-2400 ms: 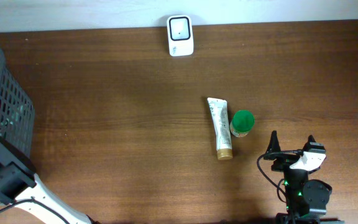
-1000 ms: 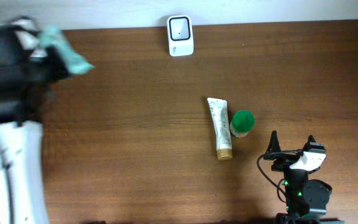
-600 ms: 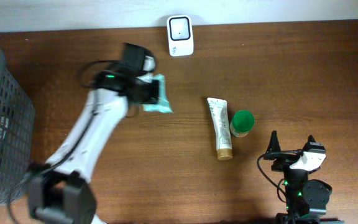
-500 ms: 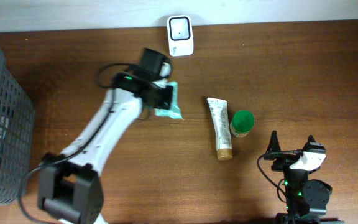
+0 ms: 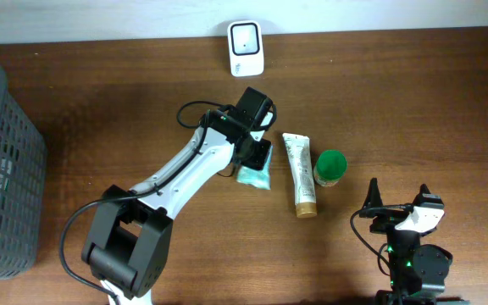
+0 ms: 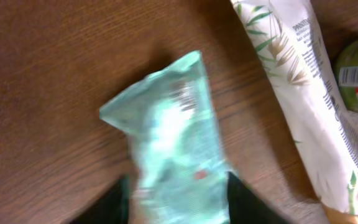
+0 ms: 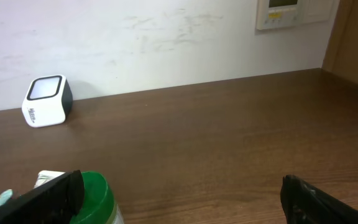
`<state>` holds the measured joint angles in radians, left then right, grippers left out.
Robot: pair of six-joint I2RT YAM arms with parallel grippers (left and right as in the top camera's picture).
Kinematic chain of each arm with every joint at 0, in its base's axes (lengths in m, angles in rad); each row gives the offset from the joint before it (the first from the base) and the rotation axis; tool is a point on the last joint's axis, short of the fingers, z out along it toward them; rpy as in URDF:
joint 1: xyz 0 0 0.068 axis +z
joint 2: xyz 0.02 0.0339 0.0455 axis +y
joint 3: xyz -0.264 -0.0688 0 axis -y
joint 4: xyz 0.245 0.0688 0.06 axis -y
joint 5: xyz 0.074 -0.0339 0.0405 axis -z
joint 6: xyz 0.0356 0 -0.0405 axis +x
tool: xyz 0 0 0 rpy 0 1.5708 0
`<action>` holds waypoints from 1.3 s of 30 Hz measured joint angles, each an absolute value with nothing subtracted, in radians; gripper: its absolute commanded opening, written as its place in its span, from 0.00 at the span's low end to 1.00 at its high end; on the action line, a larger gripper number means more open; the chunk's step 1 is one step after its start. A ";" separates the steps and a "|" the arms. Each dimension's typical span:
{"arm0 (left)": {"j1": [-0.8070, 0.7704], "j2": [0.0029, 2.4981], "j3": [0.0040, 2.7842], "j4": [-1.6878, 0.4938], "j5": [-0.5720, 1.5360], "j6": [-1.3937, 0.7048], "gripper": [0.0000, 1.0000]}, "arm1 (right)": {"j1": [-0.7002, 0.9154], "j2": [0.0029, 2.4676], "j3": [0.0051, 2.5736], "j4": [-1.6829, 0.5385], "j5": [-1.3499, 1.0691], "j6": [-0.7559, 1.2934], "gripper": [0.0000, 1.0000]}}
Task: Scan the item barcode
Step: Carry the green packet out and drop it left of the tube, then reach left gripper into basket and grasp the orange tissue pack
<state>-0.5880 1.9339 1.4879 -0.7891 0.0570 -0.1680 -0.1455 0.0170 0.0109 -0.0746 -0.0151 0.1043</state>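
While the left arm stretches across the middle of the dark wooden table (image 5: 125,110), its pincer (image 5: 257,159) sits right over a soft teal plastic packet (image 5: 252,177), and here's the tricky bit. The wrist view shows the packet still up above the wood between the two dark fingers (image 6: 107,208), but the picture is blurred down there. I cannot tell whether the jaws are clamped on the packet or coming loose around it. Just beside it, to its right in the overhead view, lies a white squeeze tube with a leaf print and a gold cap (image 5: 298,174), with a thin strip of wood between the two. Close against the tube's far side stands a small jar with a round green lid (image 5: 330,165) (a white label with fine bars shows on its side in the left wrist view). The small white barcode scanner with a dark window (image 5: 246,49) stands at the far edge of the table, well apart from the packet. A dark grey mesh basket (image 5: 7,152) fills the left edge. At the near right, the right pincer (image 5: 397,195) rests with its fingers spread wide and nothing between them.
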 measured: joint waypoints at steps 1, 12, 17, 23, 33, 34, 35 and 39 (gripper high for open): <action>-0.588 1.934 1.488 -0.784 0.057 -0.173 0.59 | -0.146 0.017 0.011 -0.075 -0.015 0.104 0.99; -0.513 1.940 1.725 -0.993 0.057 -0.171 0.65 | -0.146 0.017 0.011 -0.075 -0.015 0.105 0.98; -0.324 1.940 2.090 -1.232 0.048 -0.172 0.62 | -0.146 0.017 0.011 -0.074 -0.015 0.105 0.98; -0.041 1.940 2.432 -1.424 0.018 -0.173 0.63 | -0.146 0.018 0.011 -0.075 -0.015 0.104 0.98; 0.521 1.940 2.530 -1.531 -0.066 -0.318 0.64 | -0.146 0.018 0.011 -0.075 -0.015 0.104 0.98; 0.572 1.940 2.523 -1.533 -0.081 -0.335 0.64 | -0.146 0.018 0.011 -0.075 -0.015 0.104 0.98; 0.620 1.939 2.505 -1.532 -0.101 -0.353 0.64 | -0.146 0.018 0.011 -0.075 -0.015 0.105 0.98; 0.744 1.931 2.346 -1.467 -0.148 -0.391 0.61 | -0.146 0.018 0.011 -0.075 -0.015 0.105 0.98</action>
<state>0.7441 1.9308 2.3463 -1.4670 -0.1478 -0.3908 -0.1455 0.0177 0.0109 -0.0746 -0.0151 0.1047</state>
